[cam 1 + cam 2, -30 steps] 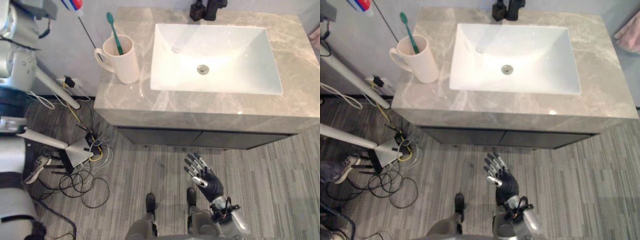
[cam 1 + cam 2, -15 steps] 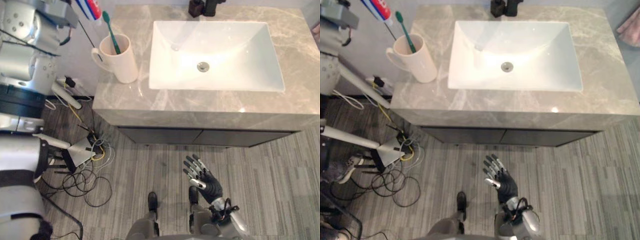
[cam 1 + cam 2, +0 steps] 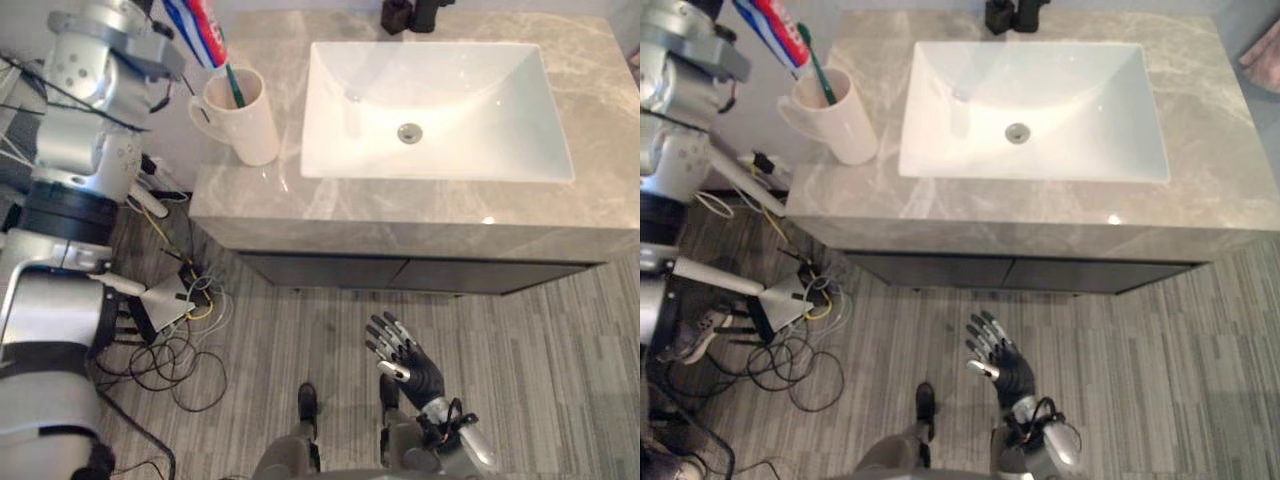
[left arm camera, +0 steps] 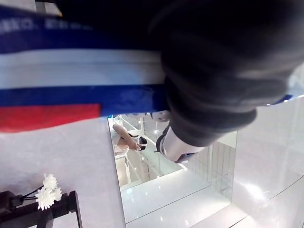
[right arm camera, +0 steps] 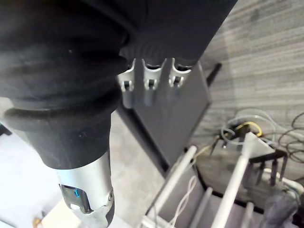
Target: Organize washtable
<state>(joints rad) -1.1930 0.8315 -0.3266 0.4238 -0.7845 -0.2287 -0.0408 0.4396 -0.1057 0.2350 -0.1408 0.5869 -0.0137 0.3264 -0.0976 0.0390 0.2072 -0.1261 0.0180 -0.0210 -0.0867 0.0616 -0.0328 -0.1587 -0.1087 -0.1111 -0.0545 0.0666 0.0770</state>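
A red, white and blue toothpaste tube (image 3: 203, 30) hangs tilted just above a cream mug (image 3: 243, 118) at the counter's left end. My left hand (image 3: 142, 48) is shut on the tube, which fills the space beside its dark cover (image 4: 213, 71) in the left wrist view. A green toothbrush (image 3: 233, 88) stands in the mug. To the right is the white sink (image 3: 480, 110) in the grey marble counter (image 3: 400, 215), with a black faucet (image 3: 412, 12) at the back. My right hand (image 3: 405, 358) hangs open low in front of the cabinet, holding nothing.
Loose cables and a grey box (image 3: 168, 300) lie on the floor to the left of the cabinet, beside white stand legs (image 3: 705, 275). A pink cloth (image 3: 1265, 55) shows at the far right edge. The striped floor in front of the cabinet is open.
My left arm has carried the toothpaste tube to the right, from beside the counter to over the mug. The right hand has stayed where it was.
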